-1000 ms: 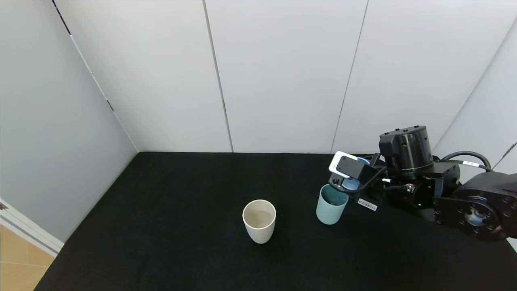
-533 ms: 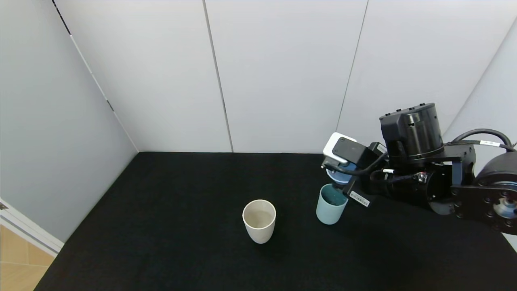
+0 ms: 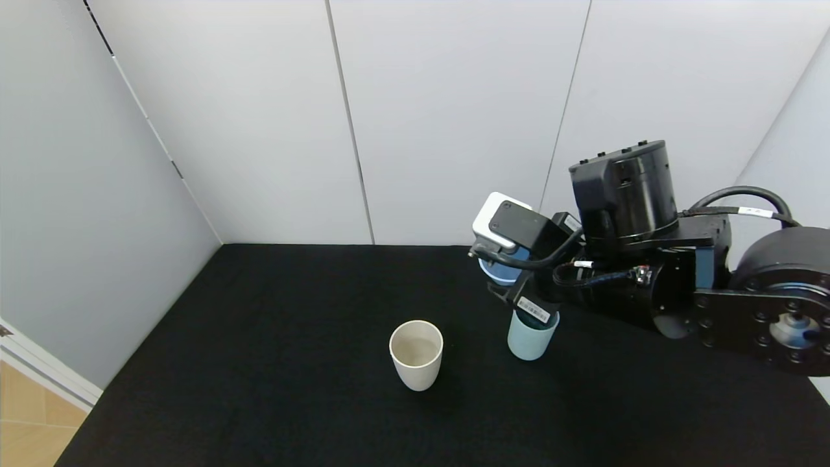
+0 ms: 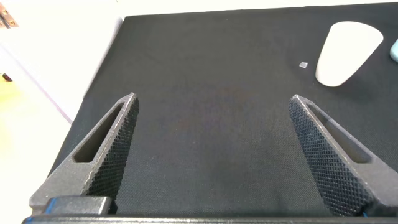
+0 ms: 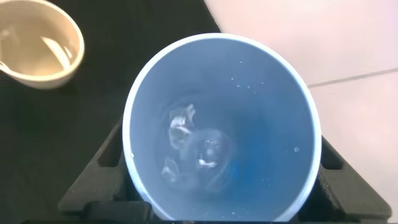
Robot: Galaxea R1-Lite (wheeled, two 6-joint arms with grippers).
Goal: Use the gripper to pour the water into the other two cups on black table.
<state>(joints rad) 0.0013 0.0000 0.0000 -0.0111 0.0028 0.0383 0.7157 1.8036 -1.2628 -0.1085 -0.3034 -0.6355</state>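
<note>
Nearest, low and centre in the head view, the cream cup (image 3: 416, 353) stands upright on the black surface (image 3: 272, 389); the teal cup (image 3: 530, 335) stands right of it. Above and just behind the teal cup, the right gripper (image 3: 512, 285) has its fingers closed around the blue cup (image 3: 498, 271), which holds a little water (image 5: 193, 140). The cream cup lies lower left of that grip. The left gripper (image 4: 211, 149), fingers wide apart and empty, hovers over bare surface.

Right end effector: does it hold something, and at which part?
The right end effector holds the periwinkle-blue cup by its side wall. The left end effector holds nothing.
</note>
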